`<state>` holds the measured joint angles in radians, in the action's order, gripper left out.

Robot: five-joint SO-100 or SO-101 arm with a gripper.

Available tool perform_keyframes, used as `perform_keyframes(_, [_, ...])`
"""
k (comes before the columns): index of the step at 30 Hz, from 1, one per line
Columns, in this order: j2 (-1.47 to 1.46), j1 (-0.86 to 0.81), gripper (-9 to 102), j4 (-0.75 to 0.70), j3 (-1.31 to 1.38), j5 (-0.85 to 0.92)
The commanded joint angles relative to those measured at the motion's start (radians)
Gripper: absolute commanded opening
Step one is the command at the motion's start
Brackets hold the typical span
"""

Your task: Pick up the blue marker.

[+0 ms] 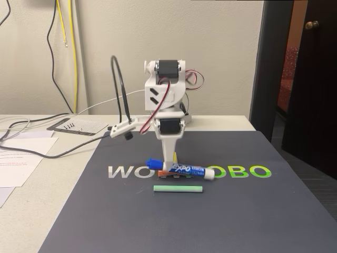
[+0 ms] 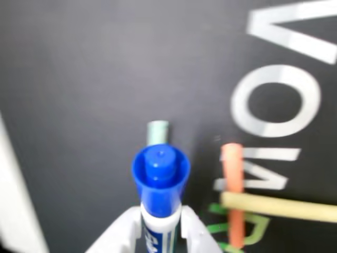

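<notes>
Big dark mat [image 1: 237, 221] spread under the pincer, with white and green letters on it

White arm [image 1: 166, 79] standing tall at the back of the mat, reaching straight down

Pincer [image 1: 172, 162] low at the mat, closed around the blue marker [image 1: 187, 169], by the look of it. In the wrist view, white fingers [image 2: 124, 229] snug on both sides of the white barrel, just behind the blue cap [image 2: 160, 174]

Blue marker right in the pincer, held near the cap end and not in the middle. Long way running across the fixed view, side to side. Cap sticking out a little to the left of the pincer, long white part reaching far out to the right. Cap end a tiny bit higher than the white end. In the wrist view, cap pointing up the picture, away from the fingers

Could go wrong like this: too much marker hanging out on one side. Might tip down at the heavy white end on the way up, then twist or slide out of a loose pinch

Green stick [image 1: 178, 188] lying flat just in front of the pincer, apart from the marker, so likely safe

Orange stick [image 1: 164, 173] right beside the pincer tips, behind the marker with a clear gap between. Might get nipped or dragged along too. In the wrist view, orange stick [image 2: 231, 179] off to the right, with a pale yellow stick [image 2: 284, 209] across it, too blurry to name
</notes>
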<state>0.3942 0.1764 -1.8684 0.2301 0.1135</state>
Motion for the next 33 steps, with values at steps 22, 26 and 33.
perform_keyframes(22, [0.706, 0.003, 2, -0.179, -0.535, -0.040])
perform_keyframes(26, [0.876, 0.012, 2, -0.179, -0.690, -0.052])
perform_keyframes(33, [1.141, 0.043, 0, -0.179, -0.934, -0.069])
